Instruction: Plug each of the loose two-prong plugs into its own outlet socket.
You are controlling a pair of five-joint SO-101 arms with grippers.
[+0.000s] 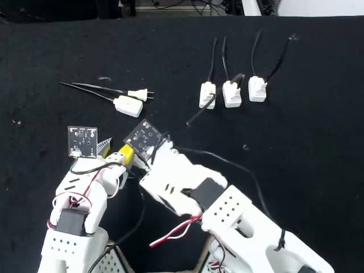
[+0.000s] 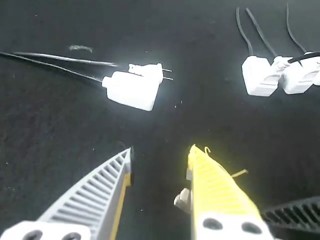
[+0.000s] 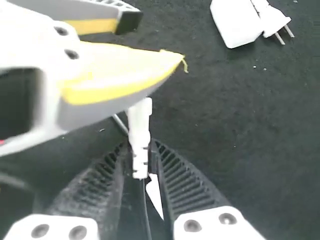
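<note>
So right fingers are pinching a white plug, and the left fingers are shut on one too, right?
Wrong on the left. The left wrist view shows the left gripper with its fingers open and nothing between them; a loose plug lies on the table beyond. The right gripper does pinch a white plug.

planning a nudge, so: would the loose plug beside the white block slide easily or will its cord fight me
Likely light and easy to slide: the loose plug is small and lies flat. Its thin cord looks floppy, so it would probably trail, not resist. The bare prongs might snag.
</note>
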